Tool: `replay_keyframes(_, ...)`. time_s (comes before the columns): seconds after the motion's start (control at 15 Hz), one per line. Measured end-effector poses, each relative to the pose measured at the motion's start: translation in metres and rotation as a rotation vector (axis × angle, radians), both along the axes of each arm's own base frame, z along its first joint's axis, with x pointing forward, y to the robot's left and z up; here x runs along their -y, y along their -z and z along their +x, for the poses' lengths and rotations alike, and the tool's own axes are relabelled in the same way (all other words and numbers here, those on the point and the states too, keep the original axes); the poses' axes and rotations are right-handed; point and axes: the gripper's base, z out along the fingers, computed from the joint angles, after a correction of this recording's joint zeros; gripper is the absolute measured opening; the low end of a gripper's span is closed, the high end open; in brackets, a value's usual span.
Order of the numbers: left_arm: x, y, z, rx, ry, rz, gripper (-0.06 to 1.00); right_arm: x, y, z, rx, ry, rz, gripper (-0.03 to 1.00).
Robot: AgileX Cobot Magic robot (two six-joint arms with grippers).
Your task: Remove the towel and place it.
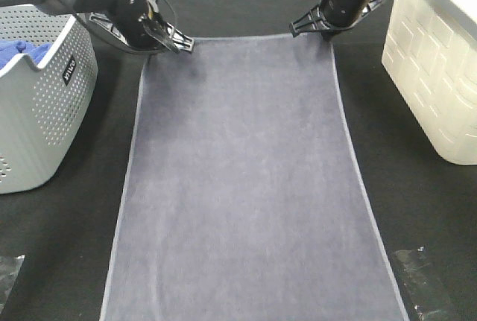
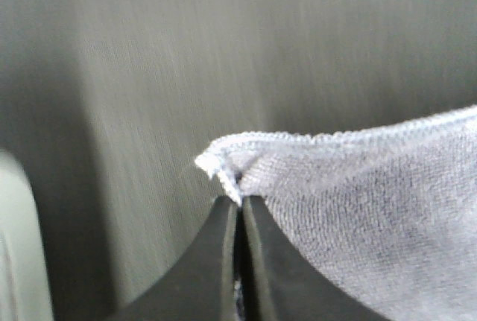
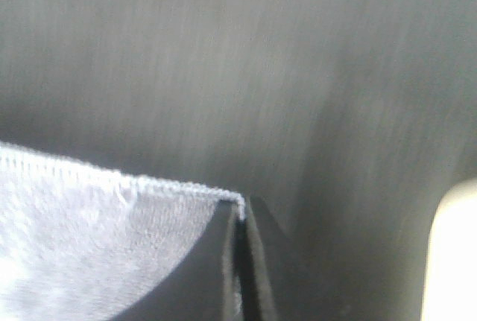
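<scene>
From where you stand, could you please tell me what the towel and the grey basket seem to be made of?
The towel: probably microfibre cloth, matte, with fuzzy pile and a stitched hem. The grey basket: seemingly moulded plastic, smooth satin walls pierced by regular rows of holes.

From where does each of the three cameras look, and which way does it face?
Exterior high: mounted above, facing down on the towel spread on the table; both arms show, left gripper and right gripper at its far corners.
Left wrist: on the left arm, looking along shut fingers pinching one corner.
Right wrist: likewise, the other corner.
Shared: all three show the towel.
</scene>
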Motion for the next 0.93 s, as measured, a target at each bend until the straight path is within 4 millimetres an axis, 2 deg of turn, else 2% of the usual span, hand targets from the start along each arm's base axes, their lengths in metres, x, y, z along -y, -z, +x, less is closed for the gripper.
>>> replay_keyframes(0.2,-0.017,0.006,0.021,0.076,-0.012,-0.04,0.0,-0.004,0.02,0.013,0.111,-0.049,-0.003,0.0)
replay_keyframes(0.47,-0.009,0.021,0.04,0.169,0.052,-0.047,0.0,0.008,0.027,0.027,0.226,-0.04,0.024,0.0)
replay_keyframes(0.67,-0.011,0.03,0.053,0.25,0.08,-0.075,0.0,0.018,0.035,0.036,0.311,-0.051,0.051,0.0)
replay_keyframes(0.93,-0.013,0.063,0.06,0.301,0.126,-0.115,0.0,0.02,0.065,0.043,0.364,-0.081,0.074,0.0)
